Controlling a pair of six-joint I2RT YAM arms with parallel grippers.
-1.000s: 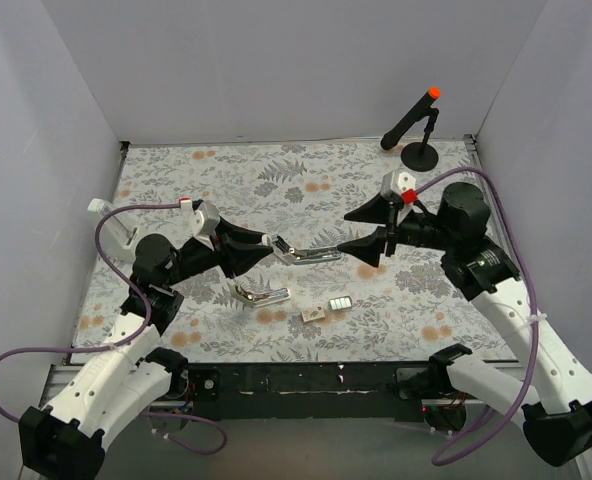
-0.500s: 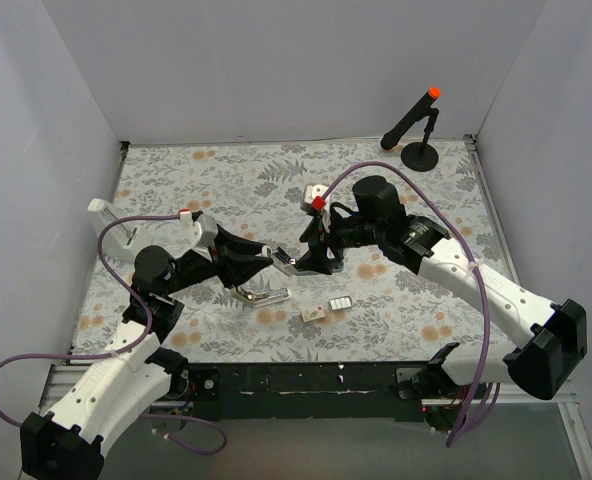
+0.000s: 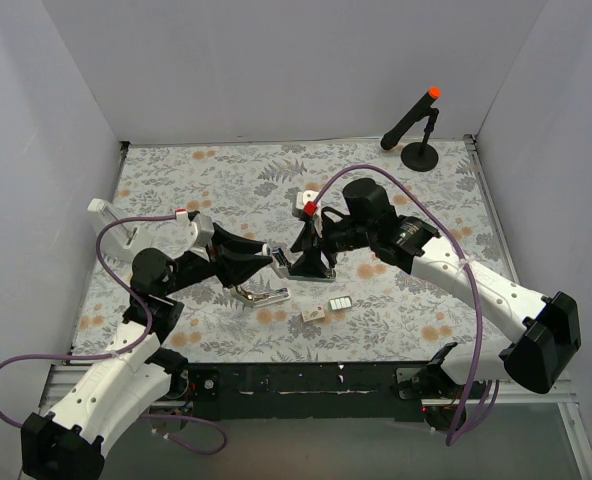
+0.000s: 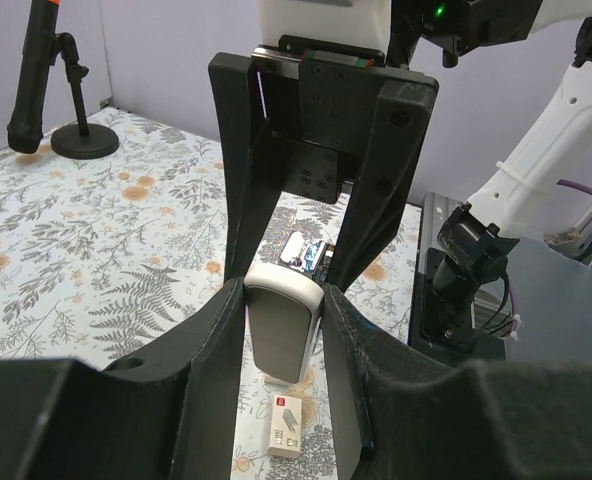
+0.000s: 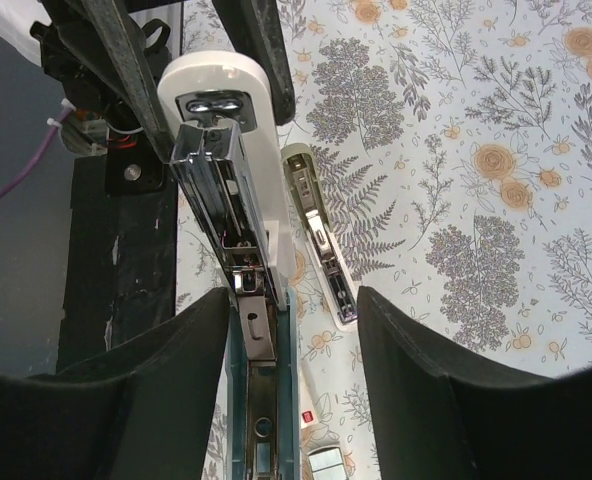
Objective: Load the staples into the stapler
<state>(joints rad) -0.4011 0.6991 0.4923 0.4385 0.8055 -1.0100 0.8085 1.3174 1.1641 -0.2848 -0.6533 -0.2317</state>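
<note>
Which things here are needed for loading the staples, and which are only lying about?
Needed: the raised stapler; the staple tray; its beige box.
Lying about: the second stapler on the table; the microphone stand at the far edge.

At stapler [image 3: 288,262]: left jaws, right jaws; staples [image 3: 340,302] near.

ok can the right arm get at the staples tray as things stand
Probably, once it backs off: the right end effector straddles the raised stapler held by the left end effector, but the staples tray lies uncovered on the table nearby.
</note>
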